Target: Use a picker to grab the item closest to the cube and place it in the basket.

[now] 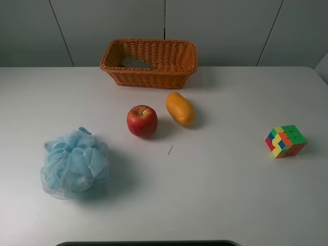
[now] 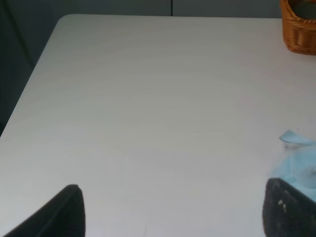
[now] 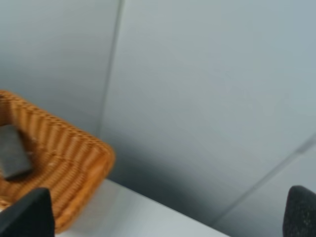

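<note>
The grey flat block (image 1: 136,63) lies inside the orange-brown wicker basket (image 1: 148,77) at the back of the table. The right wrist view also shows the block (image 3: 12,150), resting in the basket (image 3: 74,163). The multicoloured cube (image 1: 285,141) sits alone at the right. My right gripper (image 3: 168,217) is open and empty, up in the air near the basket's corner and facing the wall. My left gripper (image 2: 173,212) is open and empty over the bare left part of the table. Neither gripper shows in the exterior high view.
A red apple (image 1: 142,121) and an orange-yellow mango (image 1: 180,108) lie in front of the basket. A light blue mesh bath puff (image 1: 75,163) sits at the front left; its edge shows in the left wrist view (image 2: 298,163). The basket's corner (image 2: 301,29) shows there too.
</note>
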